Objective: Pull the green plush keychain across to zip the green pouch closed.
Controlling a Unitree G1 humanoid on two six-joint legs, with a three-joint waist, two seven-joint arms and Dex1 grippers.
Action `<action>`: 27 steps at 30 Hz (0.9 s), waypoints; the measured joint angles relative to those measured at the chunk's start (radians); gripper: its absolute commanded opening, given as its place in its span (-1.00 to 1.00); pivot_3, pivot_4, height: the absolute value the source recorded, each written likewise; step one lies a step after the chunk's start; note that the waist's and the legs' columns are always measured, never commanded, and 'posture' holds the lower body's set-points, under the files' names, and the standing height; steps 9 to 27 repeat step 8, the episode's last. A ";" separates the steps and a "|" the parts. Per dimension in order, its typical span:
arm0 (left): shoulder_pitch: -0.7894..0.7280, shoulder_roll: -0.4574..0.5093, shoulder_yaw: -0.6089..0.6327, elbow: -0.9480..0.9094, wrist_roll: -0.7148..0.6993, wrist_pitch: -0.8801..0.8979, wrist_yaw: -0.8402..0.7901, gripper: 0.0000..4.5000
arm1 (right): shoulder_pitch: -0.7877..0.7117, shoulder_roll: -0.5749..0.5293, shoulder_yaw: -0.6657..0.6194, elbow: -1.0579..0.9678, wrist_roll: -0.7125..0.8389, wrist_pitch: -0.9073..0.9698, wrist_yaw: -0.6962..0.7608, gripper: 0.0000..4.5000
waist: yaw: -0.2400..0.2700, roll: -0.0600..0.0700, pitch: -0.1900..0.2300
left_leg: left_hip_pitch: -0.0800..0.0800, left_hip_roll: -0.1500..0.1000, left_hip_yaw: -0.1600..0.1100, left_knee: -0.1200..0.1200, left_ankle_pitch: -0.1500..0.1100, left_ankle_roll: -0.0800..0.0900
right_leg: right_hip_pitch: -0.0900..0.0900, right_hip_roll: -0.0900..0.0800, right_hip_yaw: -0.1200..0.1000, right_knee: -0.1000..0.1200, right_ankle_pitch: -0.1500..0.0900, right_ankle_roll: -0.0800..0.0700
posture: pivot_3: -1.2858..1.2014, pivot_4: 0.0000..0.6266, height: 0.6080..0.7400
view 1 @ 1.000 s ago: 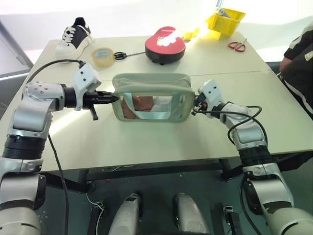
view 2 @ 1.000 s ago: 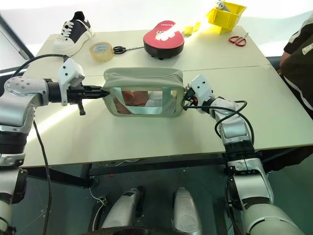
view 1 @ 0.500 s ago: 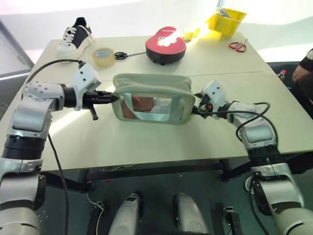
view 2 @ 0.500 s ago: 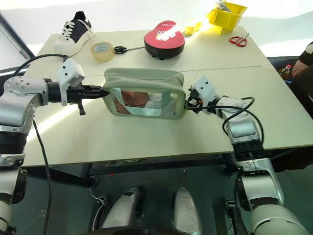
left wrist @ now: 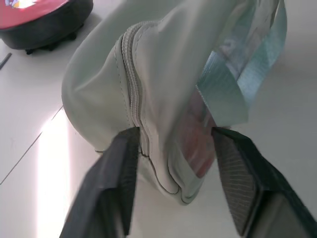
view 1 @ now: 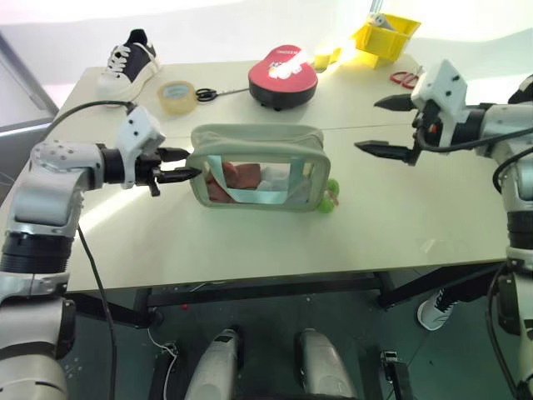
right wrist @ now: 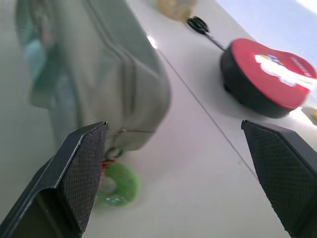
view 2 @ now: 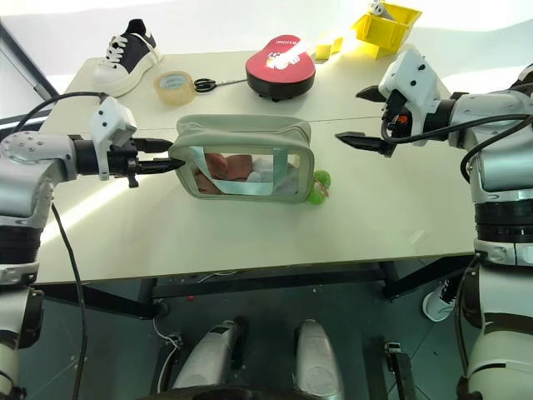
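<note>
- A pale table point(view 1: 250, 242) is carrying the scene, with a seam running across its middle.
- The pouch point(view 1: 258, 167) is sitting near the table's middle, its clear window facing the robot and its zipper running along the top.
- The keychain point(view 1: 331, 197) is lying on the table just beside the pouch's right end, at the bottom corner; in the right wrist view it is showing as a fuzzy green ring point(right wrist: 118, 184) under that end.
- The left gripper point(view 1: 179, 164) is reaching in level at the pouch's left end. Its fingers point(left wrist: 119, 173) are standing apart, one on each side of that end of the pouch; whether they are touching the fabric I cannot tell.
- The right gripper point(view 1: 385, 125) is hanging above the table, well apart from the pouch and to its right, with its fingers point(right wrist: 79, 173) spread wide and holding nothing.
- Along the far side a shoe point(view 1: 127, 57), a tape roll point(view 1: 175, 96), black scissors point(view 1: 215, 93), a red case point(view 1: 283, 77), a yellow bin point(view 1: 383, 35) and red scissors point(view 1: 403, 78) are lying.
</note>
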 measured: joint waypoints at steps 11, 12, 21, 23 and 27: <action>0.021 0.144 0.143 0.002 -0.087 0.103 -0.027 0.97 | 0.071 -0.009 -0.014 -0.115 0.087 0.117 0.006 1.00 | 0.001 0.000 0.000 | 0.000 0.000 0.000 0.000 0.000 0.000 | 0.000 -0.001 0.000 0.000 0.000 0.000 | 0.03 -0.52 1.00; 0.021 0.144 0.143 0.002 -0.087 0.103 -0.027 0.97 | 0.071 -0.009 -0.014 -0.115 0.087 0.117 0.006 1.00 | 0.001 0.000 0.000 | 0.000 0.000 0.000 0.000 0.000 0.000 | 0.000 -0.001 0.000 0.000 0.000 0.000 | 0.03 -0.52 1.00; 0.021 0.144 0.143 0.002 -0.087 0.103 -0.027 0.97 | 0.071 -0.009 -0.014 -0.115 0.087 0.117 0.006 1.00 | 0.001 0.000 0.000 | 0.000 0.000 0.000 0.000 0.000 0.000 | 0.000 -0.001 0.000 0.000 0.000 0.000 | 0.03 -0.52 1.00; 0.021 0.144 0.143 0.002 -0.087 0.103 -0.027 0.97 | 0.071 -0.009 -0.014 -0.115 0.087 0.117 0.006 1.00 | 0.001 0.000 0.000 | 0.000 0.000 0.000 0.000 0.000 0.000 | 0.000 -0.001 0.000 0.000 0.000 0.000 | 0.03 -0.52 1.00; 0.021 0.144 0.143 0.002 -0.087 0.103 -0.027 0.97 | 0.071 -0.009 -0.014 -0.115 0.087 0.117 0.006 1.00 | 0.001 0.000 0.000 | 0.000 0.000 0.000 0.000 0.000 0.000 | 0.000 -0.001 0.000 0.000 0.000 0.000 | 0.03 -0.52 1.00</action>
